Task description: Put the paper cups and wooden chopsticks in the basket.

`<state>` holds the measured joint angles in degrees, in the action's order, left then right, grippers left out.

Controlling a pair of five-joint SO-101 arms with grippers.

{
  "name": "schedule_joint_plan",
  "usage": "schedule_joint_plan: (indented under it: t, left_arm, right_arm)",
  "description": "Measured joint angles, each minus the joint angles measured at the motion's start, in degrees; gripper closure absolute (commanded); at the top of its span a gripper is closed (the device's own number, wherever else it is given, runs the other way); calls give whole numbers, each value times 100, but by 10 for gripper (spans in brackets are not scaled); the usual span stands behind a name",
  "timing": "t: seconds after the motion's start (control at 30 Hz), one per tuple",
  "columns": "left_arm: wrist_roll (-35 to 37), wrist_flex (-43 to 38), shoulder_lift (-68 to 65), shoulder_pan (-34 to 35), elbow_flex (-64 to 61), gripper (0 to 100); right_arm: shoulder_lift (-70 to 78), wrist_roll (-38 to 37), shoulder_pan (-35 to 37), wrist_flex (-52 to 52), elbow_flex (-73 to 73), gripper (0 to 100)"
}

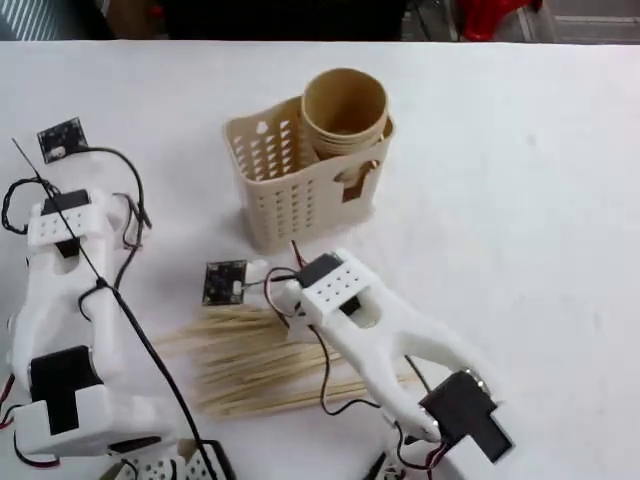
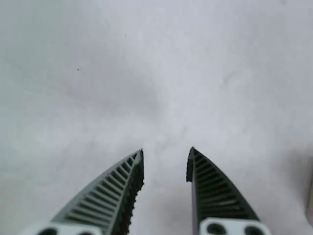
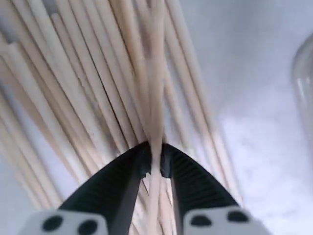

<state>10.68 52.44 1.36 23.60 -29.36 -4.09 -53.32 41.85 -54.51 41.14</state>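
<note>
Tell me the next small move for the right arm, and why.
Probably lift the right tool straight up a little. Its jaws look closed on a few wooden chopsticks from the pile on the table, so raising should free them before heading to the basket, where the paper cups already sit.

Bright, diffuse overhead light on the white table [image 1: 530,200]; faint soft shadows beside the basket [image 1: 280,190] and under the wooden chopsticks [image 3: 98,88]; dim grey patches on the table, left wrist view
</note>
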Motion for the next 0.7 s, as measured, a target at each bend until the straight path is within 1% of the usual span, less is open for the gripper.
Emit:
schedule_joint_plan:
  t: [0.1,0.23,0.33,0.53,0.7]
  left_arm:
    - [0,0,0,0,0,835]
    - [0,0,0,0,0,835]
    - [0,0,0,0,0,835]
    - [0,-35,0,0,0,835]
    - [0,-202,0,0,0,835]
  right_arm:
    - [-176,0,-9,-246,9,981]
    - [-642,308,-9,-519,9,981]
    - [-1169,563,-158,-738,18,981]
    - [-2787,1081,-668,-1160,18,981]
    - [-4308,1723,-703,-1363,-9,981]
